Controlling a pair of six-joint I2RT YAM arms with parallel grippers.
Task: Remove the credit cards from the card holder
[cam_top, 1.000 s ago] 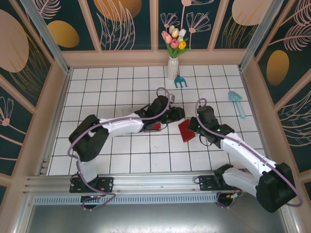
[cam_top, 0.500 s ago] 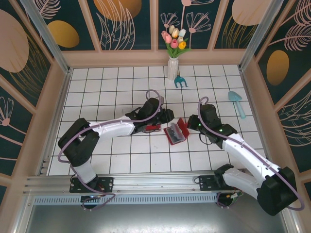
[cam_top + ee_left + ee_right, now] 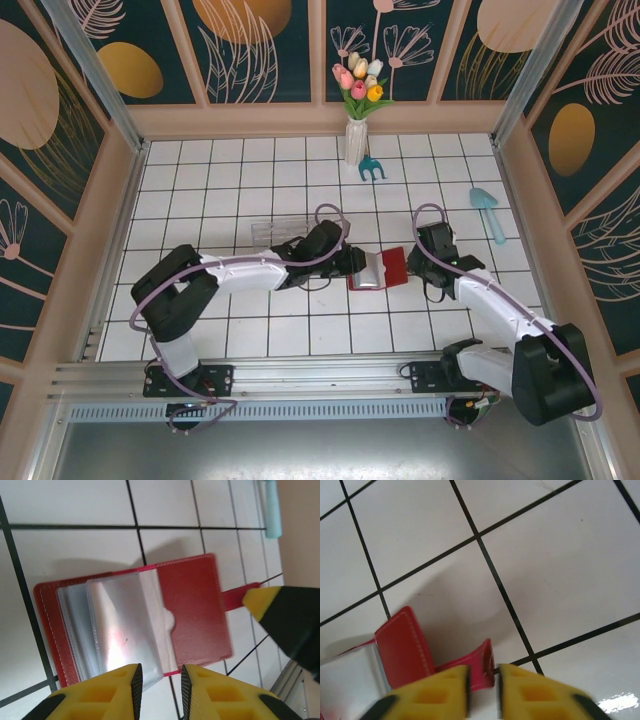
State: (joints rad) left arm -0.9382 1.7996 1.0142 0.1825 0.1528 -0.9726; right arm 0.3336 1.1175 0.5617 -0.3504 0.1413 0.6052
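The flat red folding card holder (image 3: 392, 268) lies open on the white tiled floor (image 3: 200, 190), clear plastic sleeves (image 3: 120, 625) up. The left gripper (image 3: 161, 680), jaws slightly apart, hovers above its sleeve edge. The right gripper (image 3: 482, 680), narrowly parted, straddles its red strap tab (image 3: 482, 662).

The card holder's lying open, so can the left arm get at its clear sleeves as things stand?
Probably yes: the card holder lies open, its clear sleeves face up and uncovered, and the left pincer hovers above their edge.
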